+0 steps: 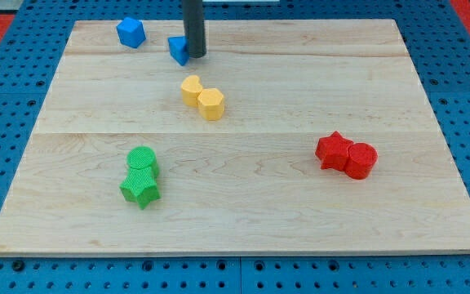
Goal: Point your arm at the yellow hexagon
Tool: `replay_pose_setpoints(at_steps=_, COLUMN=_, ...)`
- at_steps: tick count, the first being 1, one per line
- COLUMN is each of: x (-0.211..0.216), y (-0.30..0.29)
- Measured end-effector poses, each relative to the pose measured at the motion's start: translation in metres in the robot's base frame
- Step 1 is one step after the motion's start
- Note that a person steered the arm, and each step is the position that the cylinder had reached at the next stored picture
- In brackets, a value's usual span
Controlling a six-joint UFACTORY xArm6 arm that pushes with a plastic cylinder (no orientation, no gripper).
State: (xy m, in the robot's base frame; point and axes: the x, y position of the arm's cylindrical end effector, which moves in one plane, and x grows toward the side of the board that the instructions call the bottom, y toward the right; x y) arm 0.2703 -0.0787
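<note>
1. Camera view: found my tip (194, 57) near the top, touching the small blue block (178, 50).
2. Had no jaws, held nothing.
3. Saw the yellow hexagon block (210, 104) below, apart, touching another yellow block (191, 89).

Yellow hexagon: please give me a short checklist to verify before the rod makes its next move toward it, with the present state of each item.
1. Target in sight: the yellow hexagon is fully visible near the board's middle. Ok.
2. My tip located: it sits at the view's top, above the hexagon. Ok.
3. Tip already at the target: a gap remains. Not ok.
4. Path clear: the other yellow block touches the hexagon on its upper left, near the straight line. Not ok.
5. Tip free of blocks: the small blue block is right against it; contact cannot tell.
6. Green and red blocks: far from the path. Ok.
</note>
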Motion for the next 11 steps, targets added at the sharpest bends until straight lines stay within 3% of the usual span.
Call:
replay_pose_setpoints(at_steps=2, x=-0.036, y=-0.032)
replay_pose_setpoints(at_steps=3, x=-0.032, y=-0.014)
replay_pose_setpoints(at_steps=4, x=-0.012, y=0.042)
replay_pose_setpoints(at_steps=5, x=0.003, y=0.053)
replay_pose_setpoints(at_steps=9, x=0.003, y=0.041)
replay_pose_setpoints(at_steps=11, x=0.058, y=0.062)
